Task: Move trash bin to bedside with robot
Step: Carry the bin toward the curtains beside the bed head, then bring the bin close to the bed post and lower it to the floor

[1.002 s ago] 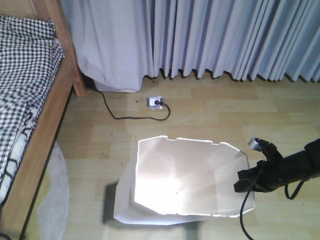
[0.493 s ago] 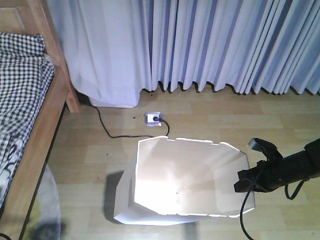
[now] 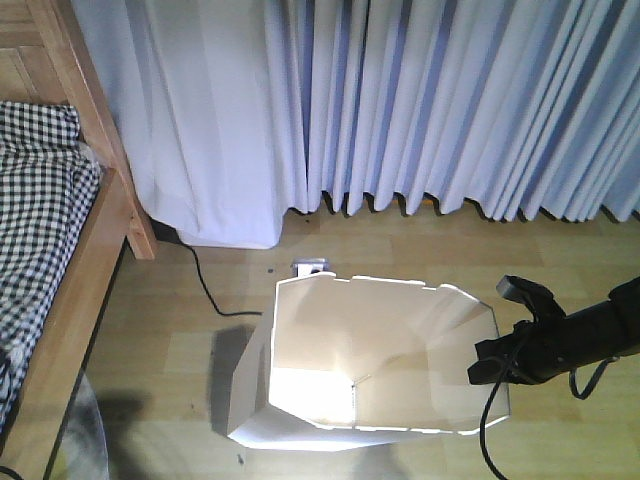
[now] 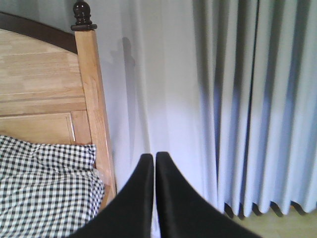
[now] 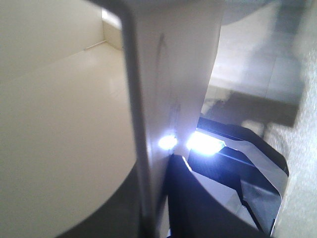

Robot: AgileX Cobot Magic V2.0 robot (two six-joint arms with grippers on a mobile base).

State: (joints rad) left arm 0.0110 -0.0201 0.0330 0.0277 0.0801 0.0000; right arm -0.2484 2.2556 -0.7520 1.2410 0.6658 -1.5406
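The white trash bin (image 3: 350, 345) is held up off the wood floor in the middle of the front view, open top showing its cream inside. My right gripper (image 3: 486, 364) reaches in from the right and is shut on the bin's right rim. In the right wrist view the thin bin wall (image 5: 183, 59) runs between the dark jaws of the right gripper (image 5: 157, 198). The bedside, a light-brown bed frame (image 3: 78, 290) with checked bedding (image 3: 40, 200), lies to the bin's left. My left gripper (image 4: 151, 158) is shut on nothing, held up facing the bedpost (image 4: 91, 99) and the checked bedding (image 4: 44, 193).
Pale blue curtains (image 3: 450, 100) hang across the back wall. A floor socket (image 3: 311, 267) peeks just behind the bin's far rim, and its black cable (image 3: 205, 288) runs off left toward the bed's corner. A round pale mat (image 3: 85, 435) lies at the lower left by the bed.
The view has advanced toward the curtains. Socket, cable and bed slid down in frame. The bin and right gripper kept their place in view, so the bin travelled along.
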